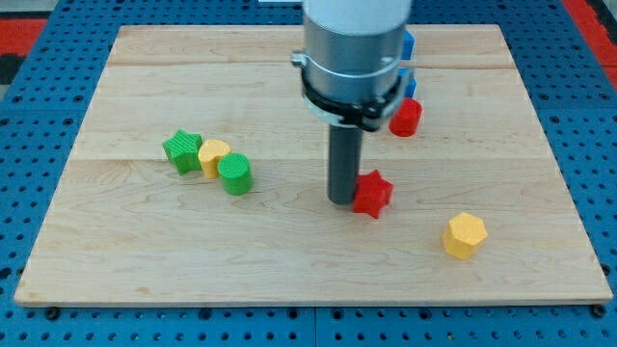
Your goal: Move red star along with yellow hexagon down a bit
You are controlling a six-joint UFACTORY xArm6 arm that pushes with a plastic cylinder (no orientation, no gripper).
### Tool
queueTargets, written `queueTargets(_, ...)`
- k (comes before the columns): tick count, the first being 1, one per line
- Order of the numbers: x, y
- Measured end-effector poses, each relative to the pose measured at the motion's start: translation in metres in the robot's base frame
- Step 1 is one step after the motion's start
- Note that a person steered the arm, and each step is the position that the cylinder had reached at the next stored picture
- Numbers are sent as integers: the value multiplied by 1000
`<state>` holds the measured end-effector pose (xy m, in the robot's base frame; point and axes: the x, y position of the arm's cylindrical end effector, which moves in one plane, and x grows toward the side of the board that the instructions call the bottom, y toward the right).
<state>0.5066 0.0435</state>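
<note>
The rod's tip [344,200] is seen touching the red star [372,193] on its left, nothing gripped by the tool; no long axis discernible; yellow hexagon [465,234] lies lower right, apart.

The arm's visible end is a broad, smooth cylinder of light grey metal, cut off by the frame at twelve o'clock. A black ring clamp with a small silver bracket at nine o'clock circles its lower edge. Below hangs a straight dark grey rod, matte, ending in the flat tip [343,200].
</note>
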Motion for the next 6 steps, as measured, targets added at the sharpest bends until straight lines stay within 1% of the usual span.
queueTargets(1,1,27)
queueTargets(2,-16,5)
queueTargets(3,-22,35)
queueTargets(4,-12,47)
queueTargets(5,15,64)
queueTargets(6,23,77)
